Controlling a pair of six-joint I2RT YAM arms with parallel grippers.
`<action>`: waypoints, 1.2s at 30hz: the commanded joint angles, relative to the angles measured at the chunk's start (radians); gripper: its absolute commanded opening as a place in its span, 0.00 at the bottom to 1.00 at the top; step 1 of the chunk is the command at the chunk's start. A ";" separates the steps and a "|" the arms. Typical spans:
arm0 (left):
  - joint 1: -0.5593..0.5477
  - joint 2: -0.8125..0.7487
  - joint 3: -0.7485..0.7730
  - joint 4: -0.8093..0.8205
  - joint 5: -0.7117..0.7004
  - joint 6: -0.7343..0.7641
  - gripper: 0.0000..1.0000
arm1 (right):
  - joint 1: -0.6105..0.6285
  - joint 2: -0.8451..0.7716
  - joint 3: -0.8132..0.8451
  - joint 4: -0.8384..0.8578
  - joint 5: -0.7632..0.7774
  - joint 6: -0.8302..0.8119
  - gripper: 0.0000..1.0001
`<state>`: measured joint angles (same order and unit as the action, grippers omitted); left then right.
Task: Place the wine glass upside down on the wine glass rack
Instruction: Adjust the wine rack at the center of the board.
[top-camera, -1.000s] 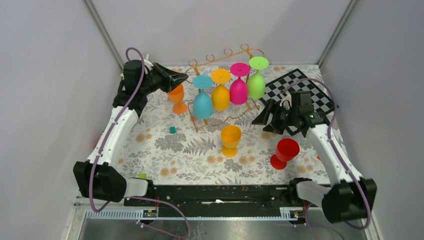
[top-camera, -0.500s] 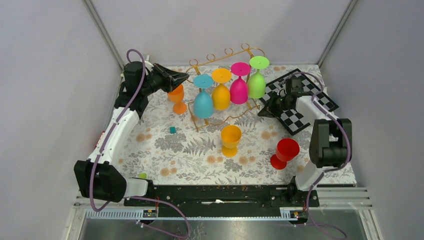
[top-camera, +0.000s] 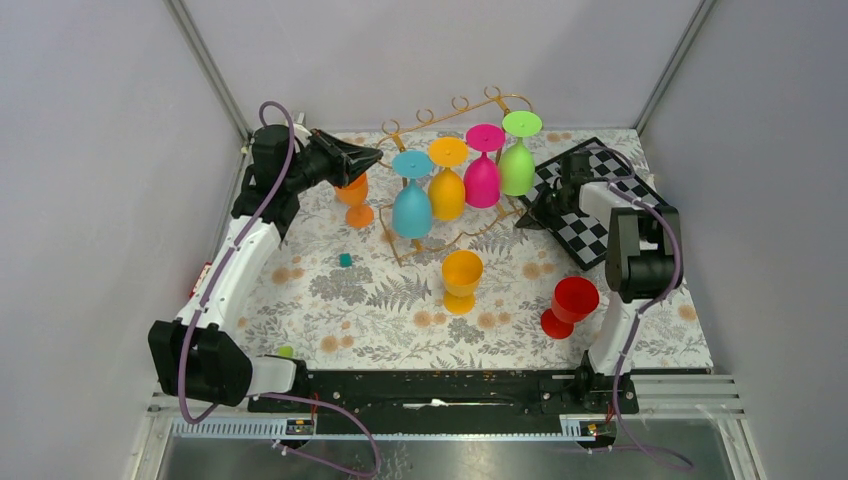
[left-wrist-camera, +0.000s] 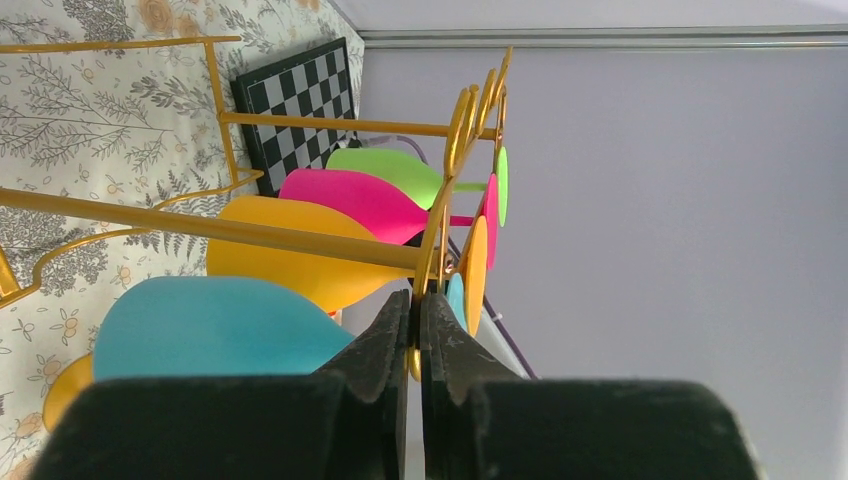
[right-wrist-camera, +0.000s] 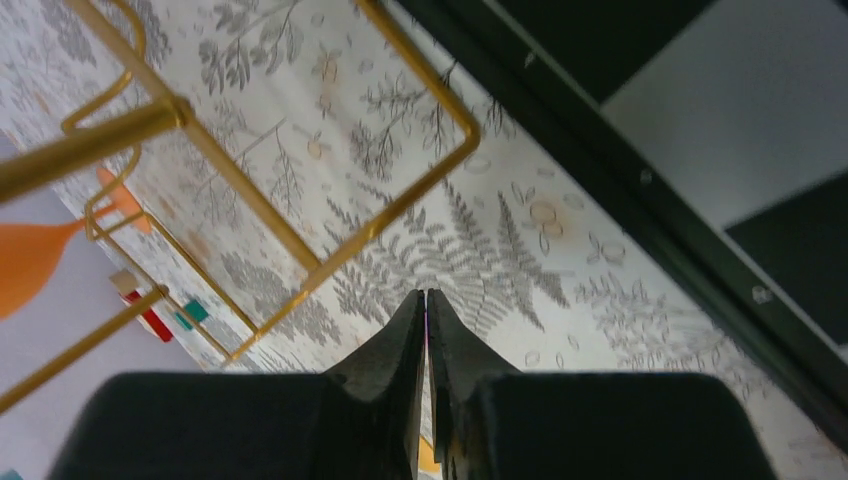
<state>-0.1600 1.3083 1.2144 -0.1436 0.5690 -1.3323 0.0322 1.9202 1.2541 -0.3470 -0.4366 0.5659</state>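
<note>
From above, the gold thin-wire wine glass rack (top-camera: 459, 103) stands at the middle of the table's (top-camera: 380, 300) far edge, curled hooks along its top rail and a wavy wire base on the floral cloth. Four glasses hang from it bowl down, feet up: teal glass (top-camera: 411, 208), amber glass (top-camera: 447, 192), magenta glass (top-camera: 482, 180), green glass (top-camera: 516, 168), left to right. The left end effector (top-camera: 368, 156) is right at the rack's left end, just above an orange glass (top-camera: 353, 192) standing on its foot. A yellow glass (top-camera: 462, 275) stands mid-table and a red glass (top-camera: 572, 302) sits nearer the right edge. The right end effector (top-camera: 527, 218) hovers by the rack's right end, over a checkerboard (top-camera: 590, 235) in the far right corner. Over to the left wrist: fingers (left-wrist-camera: 385, 330) pressed together, pinching a gold wire of the rack, with the four hung bowls lined up just beyond. Now the right wrist: that end effector's fingers (right-wrist-camera: 405, 325) are squeezed shut on nothing, hanging above the fern-print cloth, with the rack's gold base wire bending just ahead of the tips.
</note>
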 joint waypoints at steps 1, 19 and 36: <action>-0.004 -0.064 -0.007 0.093 0.038 -0.054 0.00 | 0.003 0.076 0.089 0.061 -0.013 0.081 0.10; -0.038 -0.098 -0.041 0.126 0.061 -0.120 0.00 | 0.061 0.284 0.356 0.056 -0.069 0.203 0.13; -0.133 -0.118 -0.116 0.239 -0.035 -0.259 0.00 | 0.094 0.394 0.504 0.031 -0.081 0.227 0.15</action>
<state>-0.2752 1.2366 1.1015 -0.0536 0.5587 -1.4876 0.1040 2.2852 1.6783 -0.3161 -0.4847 0.7753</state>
